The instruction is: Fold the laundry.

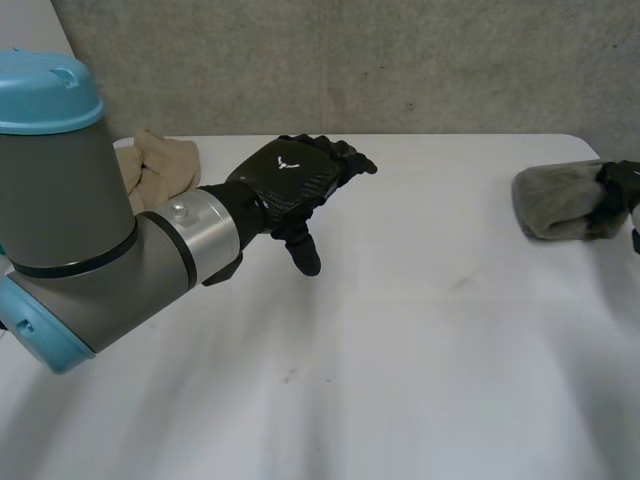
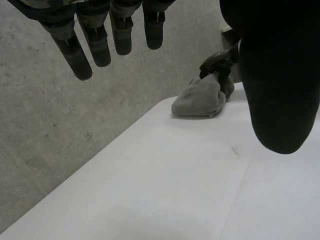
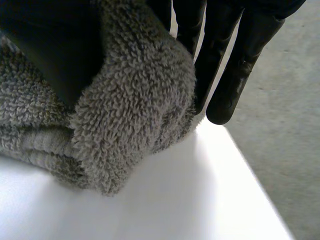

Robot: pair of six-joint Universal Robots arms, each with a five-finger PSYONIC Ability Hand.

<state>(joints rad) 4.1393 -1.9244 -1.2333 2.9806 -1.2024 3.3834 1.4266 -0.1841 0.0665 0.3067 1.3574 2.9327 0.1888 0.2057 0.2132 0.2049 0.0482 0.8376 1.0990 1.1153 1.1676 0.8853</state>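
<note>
I am seeing a white desk (image 1: 420, 340) that is carrying two pieces of laundry. A folded grey towel (image 1: 556, 202) is lying near the right edge of the desk, in a thick bundle. A crumpled beige cloth (image 1: 168, 160) is lying at the far left side, well apart from the grey towel.
</note>
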